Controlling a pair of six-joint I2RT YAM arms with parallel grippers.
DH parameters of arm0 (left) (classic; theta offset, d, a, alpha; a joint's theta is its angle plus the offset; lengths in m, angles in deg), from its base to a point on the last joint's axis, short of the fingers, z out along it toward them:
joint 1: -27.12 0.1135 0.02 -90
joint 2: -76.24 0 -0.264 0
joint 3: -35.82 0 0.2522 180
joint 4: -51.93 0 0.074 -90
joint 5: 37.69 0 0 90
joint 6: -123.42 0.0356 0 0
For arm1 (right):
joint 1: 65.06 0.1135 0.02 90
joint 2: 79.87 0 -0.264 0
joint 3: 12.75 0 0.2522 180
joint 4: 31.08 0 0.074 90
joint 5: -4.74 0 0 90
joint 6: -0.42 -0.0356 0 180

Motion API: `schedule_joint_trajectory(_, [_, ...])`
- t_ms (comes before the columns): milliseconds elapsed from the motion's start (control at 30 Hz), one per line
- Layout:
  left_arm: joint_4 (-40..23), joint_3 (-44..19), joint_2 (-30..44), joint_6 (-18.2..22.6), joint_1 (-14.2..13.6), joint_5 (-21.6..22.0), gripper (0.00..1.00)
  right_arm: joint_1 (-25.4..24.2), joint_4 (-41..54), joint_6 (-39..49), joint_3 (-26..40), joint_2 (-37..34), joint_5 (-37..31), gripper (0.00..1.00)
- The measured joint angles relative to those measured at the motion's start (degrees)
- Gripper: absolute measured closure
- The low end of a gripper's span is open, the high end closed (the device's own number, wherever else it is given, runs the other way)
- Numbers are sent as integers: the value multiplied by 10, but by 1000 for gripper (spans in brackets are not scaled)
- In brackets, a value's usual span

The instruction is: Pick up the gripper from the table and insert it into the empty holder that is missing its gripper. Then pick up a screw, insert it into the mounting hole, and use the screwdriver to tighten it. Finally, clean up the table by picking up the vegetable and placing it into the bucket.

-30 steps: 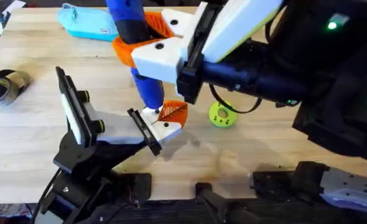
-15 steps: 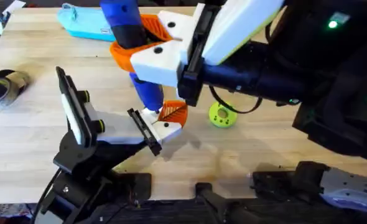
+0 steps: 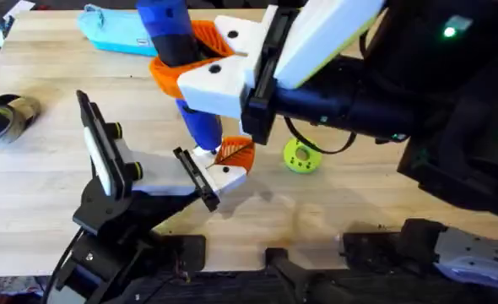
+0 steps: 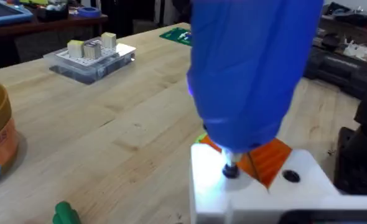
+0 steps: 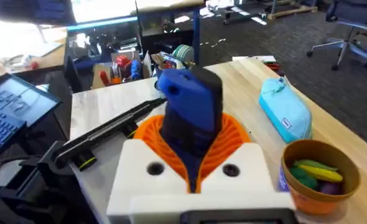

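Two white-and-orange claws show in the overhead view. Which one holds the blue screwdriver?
The right claw, the larger one higher in the view, clamped round the screwdriver; the left claw merely sits under its tip.

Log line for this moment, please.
phase: tightening screw | right gripper: holding screwdriver | tip: on white mount | bucket: holds items

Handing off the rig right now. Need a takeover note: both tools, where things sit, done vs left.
The right tool is shut on the screwdriver, held upright with its tip on the screw.
The left tool appears seated in its mount, under the screwdriver.
The bucket is on the table with toy pieces inside. A small green piece, likely the vegetable, lies on the table.
Done: tool inserted, screw placed.
Left: finish tightening, then move the vegetable into the bucket.
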Motion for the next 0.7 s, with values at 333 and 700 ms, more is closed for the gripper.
schedule_joint_trajectory(333, [0,0,4,-4,-1,0,986,-1,12,15,3,0,-9,963])
schedule_joint_trajectory(700, [1,0,3,-3,-1,1,986,-1,-9,15,2,-6,-14,967])
